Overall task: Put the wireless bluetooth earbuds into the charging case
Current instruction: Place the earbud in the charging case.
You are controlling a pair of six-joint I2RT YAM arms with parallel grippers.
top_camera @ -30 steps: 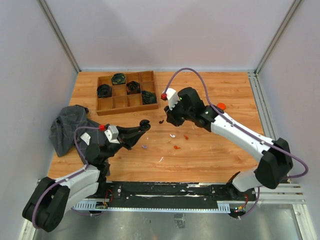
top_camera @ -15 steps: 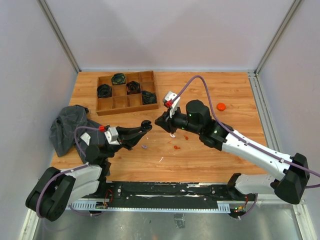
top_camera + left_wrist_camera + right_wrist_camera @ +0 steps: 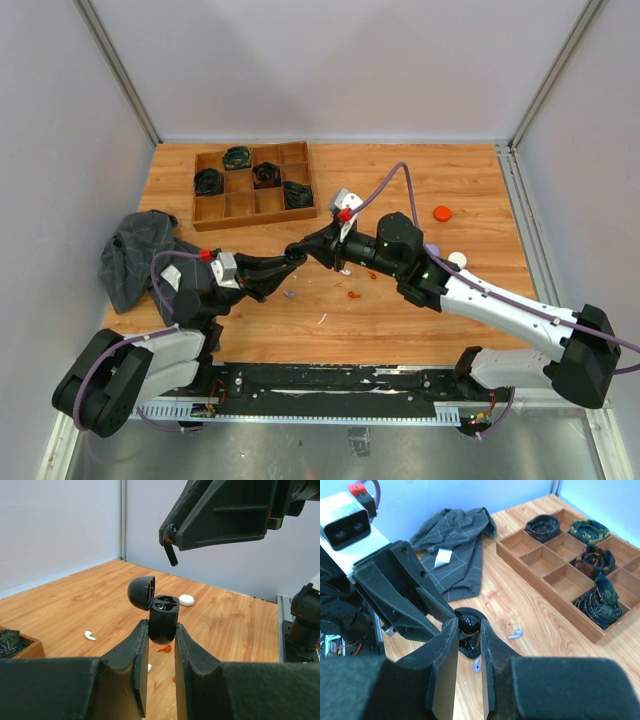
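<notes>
Several earbuds unseated on worktop (image 3: 450, 180), including lavender earbud (image 3: 288, 293) at 6 o'clock, orange-red earbud (image 3: 352, 294) at 4 o'clock of case (image 3: 164, 611). Left pincer (image 3: 161, 630) clamps open case; right pincer (image 3: 469, 625) holds dark earbud, above it.

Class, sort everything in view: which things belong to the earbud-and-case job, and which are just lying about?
Job: charging case, left gripper, dark earbud, right gripper, lavender earbud, orange-red earbud.
Lying about: wooden tray, rolled ties, grey shirt, orange puck, white puck.
</notes>
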